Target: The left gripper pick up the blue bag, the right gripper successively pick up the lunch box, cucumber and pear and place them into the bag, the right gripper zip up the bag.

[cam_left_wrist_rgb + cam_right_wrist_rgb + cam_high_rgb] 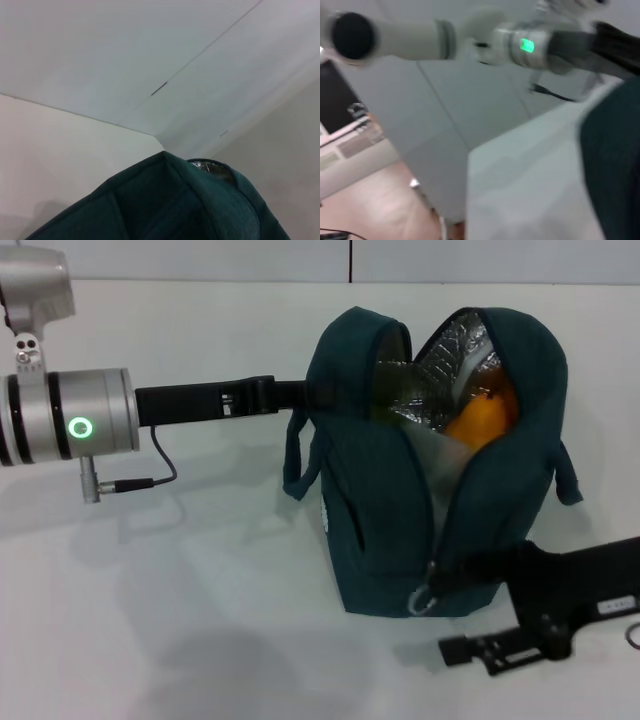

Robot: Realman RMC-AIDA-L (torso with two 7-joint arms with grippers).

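Right pincer (470,570) low at the blue bag (385,530)'s zip end near the tabletop (200,590)'s front-right, jaws open; left pincer (300,393) grips the rim; soft fabric sags, hold firmly.

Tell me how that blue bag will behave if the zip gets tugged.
The blue bag looks like soft fabric, so its open top would probably sag. The left gripper at its far side should steady it. The pear inside adds some weight.
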